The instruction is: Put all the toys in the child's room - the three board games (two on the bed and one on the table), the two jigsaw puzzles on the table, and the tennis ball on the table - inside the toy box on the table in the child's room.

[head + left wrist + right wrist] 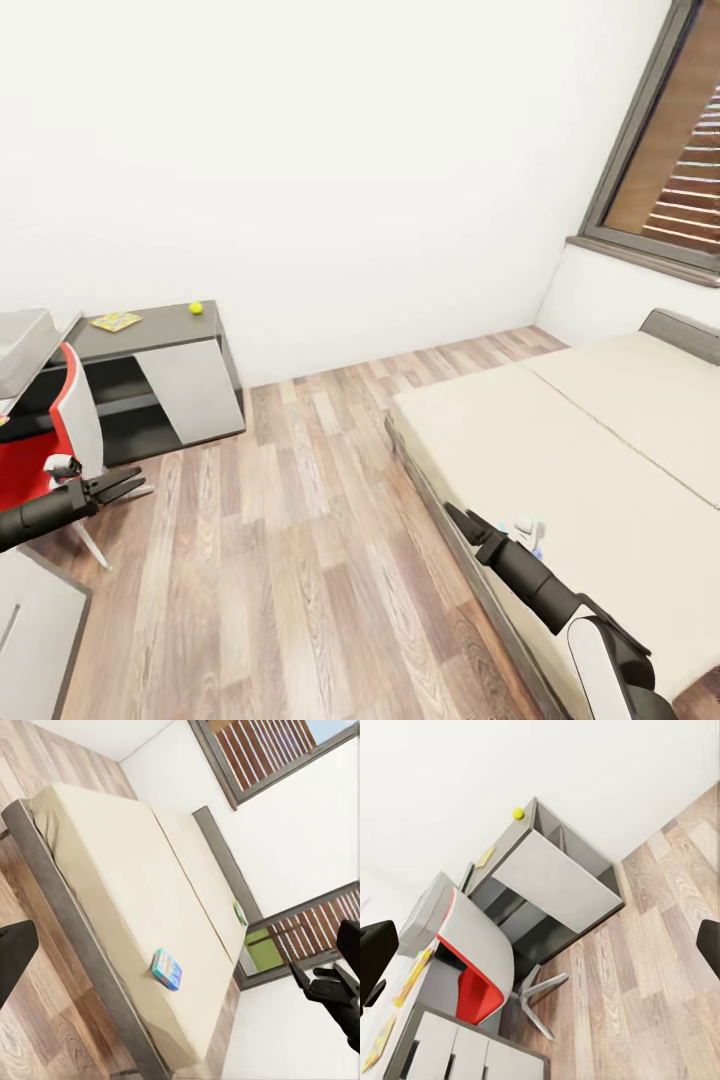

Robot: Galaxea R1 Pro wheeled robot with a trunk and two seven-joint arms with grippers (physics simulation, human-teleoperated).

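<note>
My left gripper (122, 487) hangs open over the wood floor beside a red chair (30, 470). Open too, my right gripper (458, 518) hovers at the near edge of the cream bed (560, 450). A small blue board game (166, 969) lies on the bed, in the head view mostly hidden behind my right arm (530, 580). Farther along the mattress lies a flat green item (240, 913). The tennis ball (196, 308) and a yellow patterned square (116, 321) rest on a dark grey cabinet (160, 335). The grey toy box (429, 911) stands on the pale table (390, 1020) with two yellow flat pieces (412, 975).
A red and white swivel chair (472, 967) stands between the table and the cabinet. White drawers (457, 1050) sit under the table. Wood floor (300, 520) stretches from the chair to the bed. A window (670, 160) is set in the far right wall.
</note>
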